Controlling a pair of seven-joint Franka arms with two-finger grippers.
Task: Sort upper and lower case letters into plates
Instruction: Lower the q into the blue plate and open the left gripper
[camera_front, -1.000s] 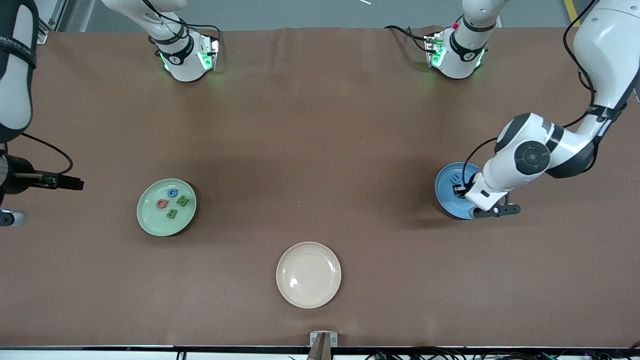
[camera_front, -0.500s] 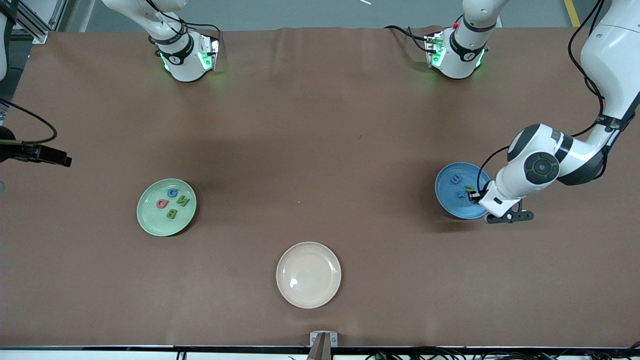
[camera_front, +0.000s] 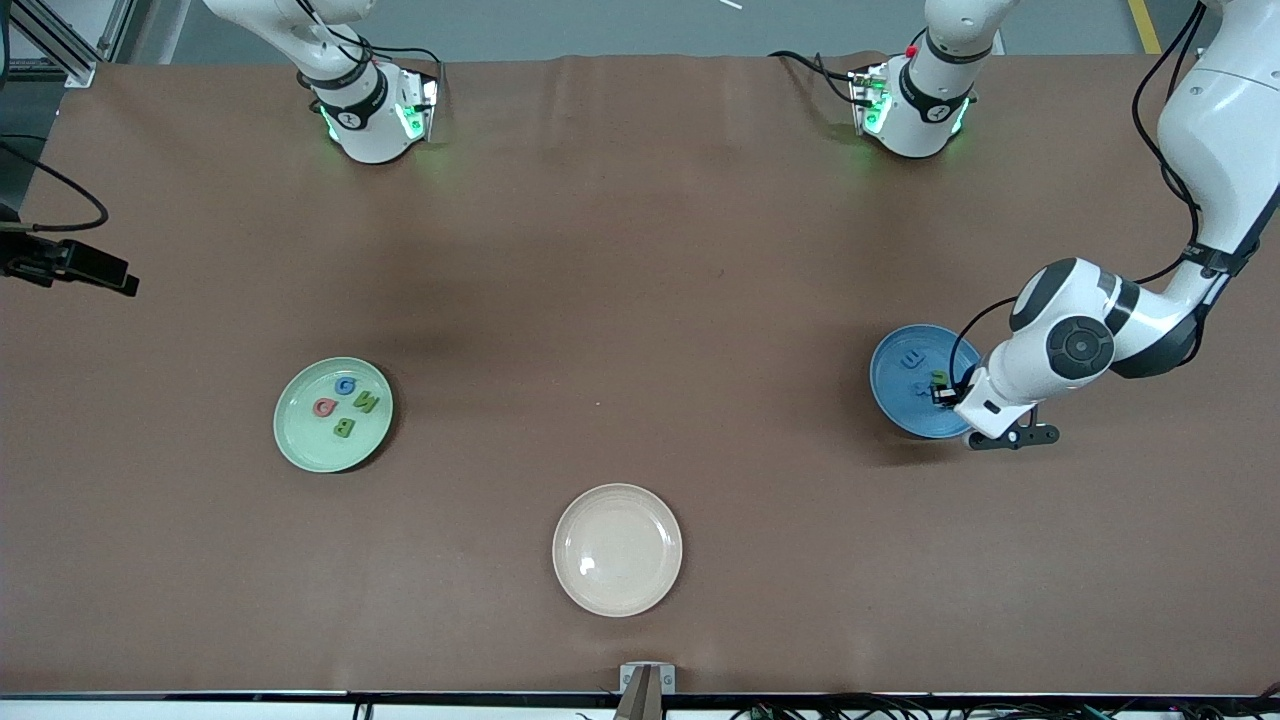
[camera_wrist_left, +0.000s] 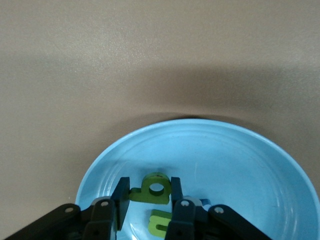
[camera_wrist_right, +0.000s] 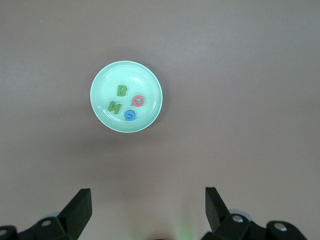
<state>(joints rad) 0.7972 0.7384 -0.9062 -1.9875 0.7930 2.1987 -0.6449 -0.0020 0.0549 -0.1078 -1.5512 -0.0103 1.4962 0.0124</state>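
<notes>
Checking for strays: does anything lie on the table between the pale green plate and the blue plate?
No. In the front view only bare brown tabletop runs from the pale green plate to the blue plate; the cream plate sits nearer the camera.

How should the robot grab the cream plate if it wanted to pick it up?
By the rim, I think. The cream plate lies flat and shallow on the table, with nothing in it, far too wide to span. A gripper would likely come down from above at the edge, one finger inside the raised rim, one outside. Any point on its round rim should do.
</notes>
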